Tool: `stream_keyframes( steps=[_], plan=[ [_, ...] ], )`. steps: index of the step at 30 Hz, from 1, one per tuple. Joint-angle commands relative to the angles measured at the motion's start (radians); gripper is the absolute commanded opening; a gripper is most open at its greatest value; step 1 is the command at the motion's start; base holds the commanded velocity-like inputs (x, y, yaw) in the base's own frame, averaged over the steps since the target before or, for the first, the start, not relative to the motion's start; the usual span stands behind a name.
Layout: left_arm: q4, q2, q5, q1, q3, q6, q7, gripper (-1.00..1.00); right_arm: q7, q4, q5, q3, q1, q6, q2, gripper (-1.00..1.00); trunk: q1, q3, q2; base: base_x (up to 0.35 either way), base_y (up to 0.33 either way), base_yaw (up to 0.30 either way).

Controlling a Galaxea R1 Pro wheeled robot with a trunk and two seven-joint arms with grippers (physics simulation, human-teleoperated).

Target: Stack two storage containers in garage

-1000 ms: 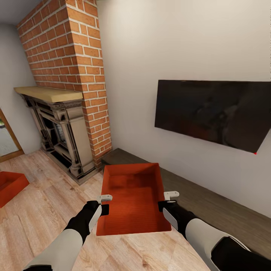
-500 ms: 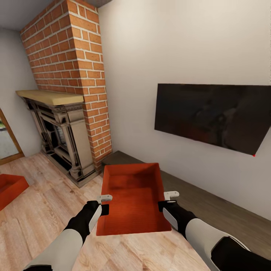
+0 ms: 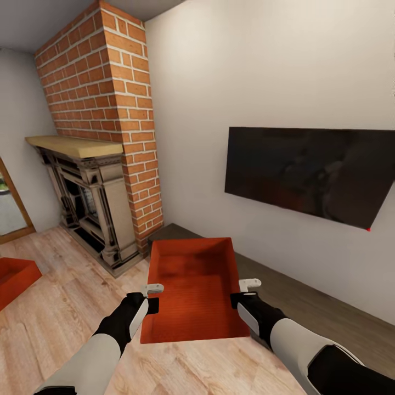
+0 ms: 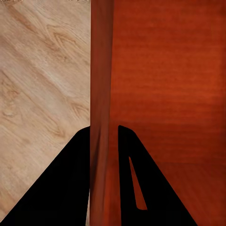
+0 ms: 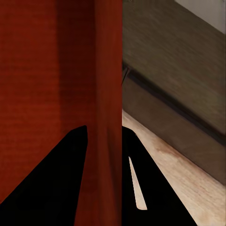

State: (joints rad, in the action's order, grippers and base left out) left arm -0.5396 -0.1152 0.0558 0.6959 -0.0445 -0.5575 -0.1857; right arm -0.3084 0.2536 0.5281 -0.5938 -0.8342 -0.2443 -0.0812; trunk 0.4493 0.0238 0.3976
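Observation:
I hold one red-orange storage container (image 3: 193,288) up in front of me over the wood plank floor of the living room. My left gripper (image 3: 151,297) is shut on its left wall (image 4: 100,94), one finger on each side. On the opposite wall (image 5: 108,94) my right gripper (image 3: 241,293) is shut the same way. The second storage container (image 3: 13,278) rests on the wood floor at the far left, partly cut by the frame edge.
A red brick chimney (image 3: 109,109) and an ornate dark fireplace (image 3: 88,203) stand ahead on the left. A long low dark-brown cabinet (image 3: 307,307) runs along the white wall on the right, under a dark wall screen (image 3: 310,175). A door frame (image 3: 13,214) shows at far left.
The whole view has shifted: the camera has risen or pulled back a little, so the chimney, fireplace and left container sit lower. Both grippers and the held container keep their places.

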Motion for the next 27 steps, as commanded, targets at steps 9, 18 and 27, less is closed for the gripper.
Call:
stream_keyframes(
  steps=[9, 18, 27],
  plan=[
    [0.000, -0.001, -0.010, 0.001, -0.003, -0.007, -0.009, -1.00, -0.003, 0.019, 0.020, -0.024, -0.001, -0.003, 0.000, -1.00, 0.001, -0.012, 0.002, 0.000, 0.000, 0.000],
    [0.000, -0.001, -0.010, 0.001, -0.003, -0.007, -0.009, -1.00, -0.003, 0.019, 0.020, -0.024, -0.001, -0.003, 0.000, -1.00, 0.001, -0.015, 0.002, 0.000, 0.000, 0.000],
    [0.000, -0.001, -0.010, 0.001, -0.003, -0.007, -0.009, -1.00, -0.003, 0.019, 0.020, -0.024, -0.001, -0.003, 0.000, -1.00, 0.001, -0.015, 0.002, 0.000, 0.000, 0.000]
  ],
)
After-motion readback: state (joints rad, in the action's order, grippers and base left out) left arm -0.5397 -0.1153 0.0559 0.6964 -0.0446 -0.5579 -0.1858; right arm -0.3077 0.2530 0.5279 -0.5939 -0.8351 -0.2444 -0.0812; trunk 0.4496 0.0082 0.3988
